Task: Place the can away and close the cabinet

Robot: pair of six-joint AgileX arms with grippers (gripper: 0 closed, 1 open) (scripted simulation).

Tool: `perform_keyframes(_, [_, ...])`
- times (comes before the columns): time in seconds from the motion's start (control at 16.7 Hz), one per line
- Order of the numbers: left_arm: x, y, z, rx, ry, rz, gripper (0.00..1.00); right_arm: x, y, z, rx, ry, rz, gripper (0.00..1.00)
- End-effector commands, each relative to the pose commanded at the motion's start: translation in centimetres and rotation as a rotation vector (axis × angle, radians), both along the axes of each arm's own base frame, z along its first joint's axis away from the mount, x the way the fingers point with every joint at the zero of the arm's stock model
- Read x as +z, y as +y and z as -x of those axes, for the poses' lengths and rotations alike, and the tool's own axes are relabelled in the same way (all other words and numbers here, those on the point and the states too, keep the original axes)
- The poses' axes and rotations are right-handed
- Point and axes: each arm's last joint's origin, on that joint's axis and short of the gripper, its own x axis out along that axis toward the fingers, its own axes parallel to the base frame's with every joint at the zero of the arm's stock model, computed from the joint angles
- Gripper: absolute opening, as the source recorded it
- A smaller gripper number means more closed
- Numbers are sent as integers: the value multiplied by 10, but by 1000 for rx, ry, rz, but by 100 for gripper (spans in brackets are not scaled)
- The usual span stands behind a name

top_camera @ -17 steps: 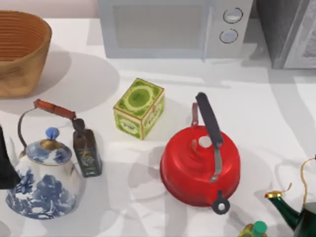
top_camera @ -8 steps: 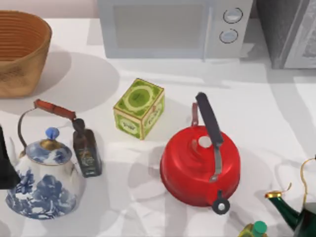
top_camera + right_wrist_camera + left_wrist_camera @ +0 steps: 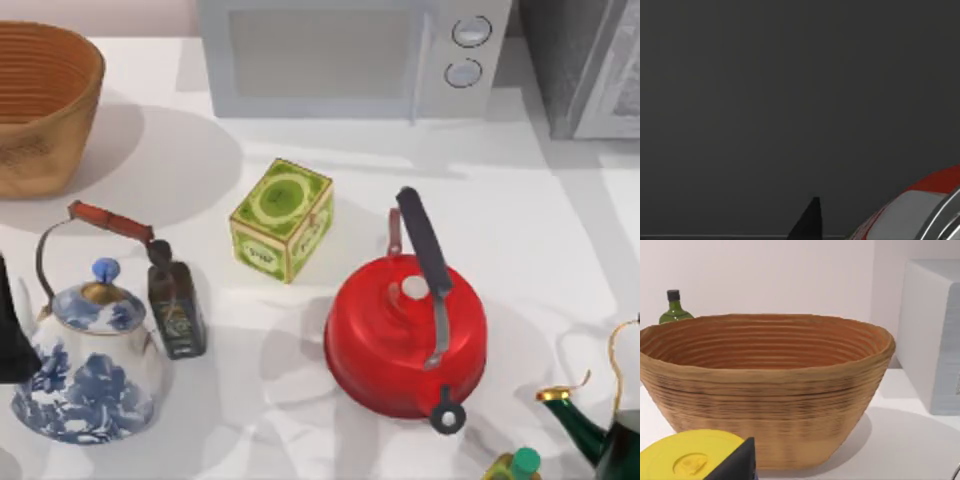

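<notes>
The can (image 3: 920,210) shows close up in the right wrist view, with a red and white label and a silver rim. It sits right beside a dark fingertip (image 3: 810,220) of my right gripper, which seems shut on it. Behind both is a flat dark grey surface. The grey cabinet (image 3: 585,65) stands at the table's back right corner in the top view. My left arm (image 3: 10,335) is parked at the table's left edge, facing a woven basket (image 3: 765,390).
A red kettle (image 3: 405,335) sits right of centre, a green tea tin (image 3: 282,220) in the middle, and a dark small bottle (image 3: 176,305) beside a blue-and-white kettle (image 3: 90,365). A microwave (image 3: 350,55) is at the back. A green kettle (image 3: 600,430) is front right.
Nothing on the table has moved. Only the faint shadows on the table's right side have shifted slightly.
</notes>
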Motion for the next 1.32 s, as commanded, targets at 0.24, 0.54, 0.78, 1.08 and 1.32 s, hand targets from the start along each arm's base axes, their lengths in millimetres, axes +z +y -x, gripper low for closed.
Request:
perform_keyframes(0.24, [0, 0, 0, 0, 0, 0, 100, 4, -2, -34, 8, -29, -9, 0])
perform_keyframes(0.54, [0, 0, 0, 0, 0, 0, 100, -8, -3, -59, 18, -12, -12, 0])
perform_keyframes(0.78, [0, 0, 0, 0, 0, 0, 100, -8, -3, -59, 18, -12, -12, 0])
perform_keyframes(1.08, [0, 0, 0, 0, 0, 0, 100, -8, -3, -59, 18, -12, -12, 38])
perform_keyframes(1.32, [0, 0, 0, 0, 0, 0, 100, -8, -3, -59, 18, -12, -12, 68])
